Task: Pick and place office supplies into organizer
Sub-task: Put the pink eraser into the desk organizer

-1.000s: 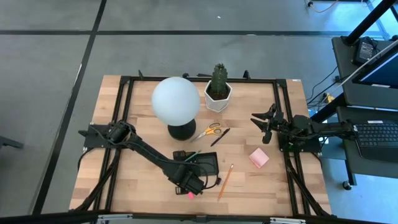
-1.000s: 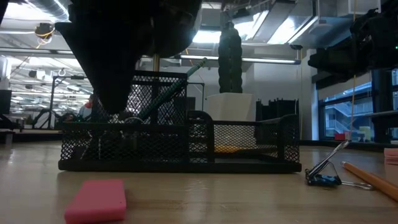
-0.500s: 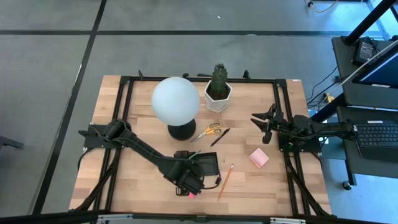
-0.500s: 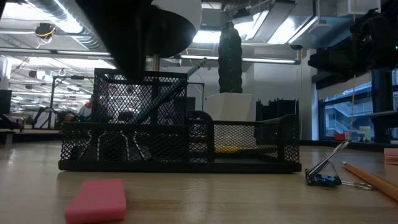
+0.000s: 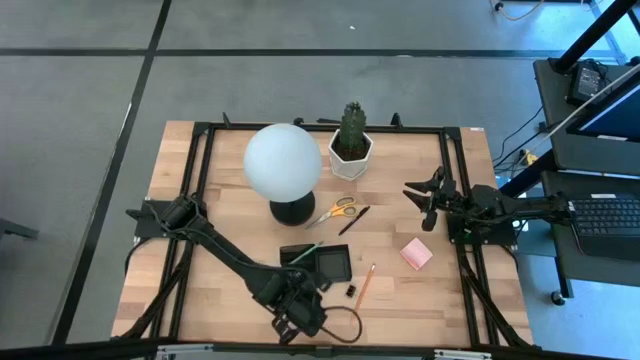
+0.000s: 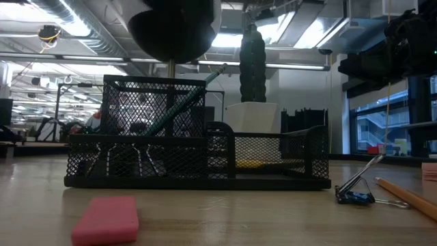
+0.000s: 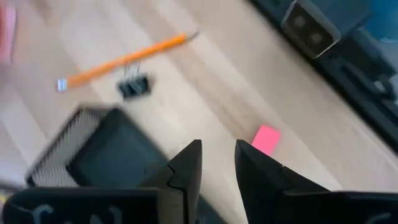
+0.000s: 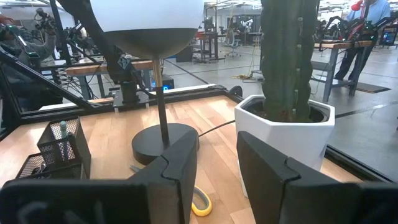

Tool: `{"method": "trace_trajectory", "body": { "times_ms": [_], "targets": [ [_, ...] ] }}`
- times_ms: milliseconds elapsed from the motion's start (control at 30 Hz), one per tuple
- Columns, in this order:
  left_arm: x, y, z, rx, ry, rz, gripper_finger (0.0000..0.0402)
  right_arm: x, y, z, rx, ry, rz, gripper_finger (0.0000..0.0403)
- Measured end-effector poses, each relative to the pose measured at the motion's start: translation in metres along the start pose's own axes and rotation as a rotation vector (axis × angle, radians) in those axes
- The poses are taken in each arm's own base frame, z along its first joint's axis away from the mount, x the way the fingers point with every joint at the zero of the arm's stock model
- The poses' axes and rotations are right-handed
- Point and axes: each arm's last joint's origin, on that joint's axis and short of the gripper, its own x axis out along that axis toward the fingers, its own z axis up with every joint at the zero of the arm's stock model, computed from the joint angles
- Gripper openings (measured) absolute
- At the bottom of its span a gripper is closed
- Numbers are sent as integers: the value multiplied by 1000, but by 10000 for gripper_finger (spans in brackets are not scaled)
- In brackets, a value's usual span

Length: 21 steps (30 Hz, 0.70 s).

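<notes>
The black mesh organizer [image 5: 322, 263] stands near the table's middle front, with a green pencil [image 5: 308, 251] leaning in its tall compartment [image 6: 153, 109]. My left gripper [image 7: 217, 149] hovers over the front edge [image 5: 298, 318], open, with nothing between its fingers. A pink eraser [image 7: 266, 138] lies flat on the wood just ahead of them [image 6: 106, 220]. A binder clip [image 5: 351, 291] and an orange pencil [image 5: 363, 290] lie to the organizer's right. Farther off are the scissors [image 5: 336, 211], a black pen [image 5: 354, 220] and a pink sticky pad [image 5: 416, 254]. My right gripper [image 5: 420, 200] waits, open, at the right edge.
A white globe lamp [image 5: 283, 165] on a round black base and a potted cactus [image 5: 351, 140] stand behind the organizer. A black frame [image 5: 200, 180] runs along the table's edges. Bare wood lies left of the organizer and at the front right.
My left gripper has risen from the organizer's left part and drawn back toward the table's near edge, rolling its wrist as it went. It now hangs above the eraser's spot. The organizer, eraser, clip and pencil have stayed where they were.
</notes>
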Motion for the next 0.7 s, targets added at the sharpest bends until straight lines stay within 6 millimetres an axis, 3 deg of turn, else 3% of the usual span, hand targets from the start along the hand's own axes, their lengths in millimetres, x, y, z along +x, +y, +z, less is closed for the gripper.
{"method": "trace_trajectory", "body": {
  "times_ms": [467, 700],
  "targets": [
    [1, -4, 4, 151, -54, -68, 187, 0, 0, 0, 4, 0, 0, 119],
    [29, -12, 1, 165, -9, -126, 196, 0, 0, 0, 7, 0, 0, 119]
  ]
}}
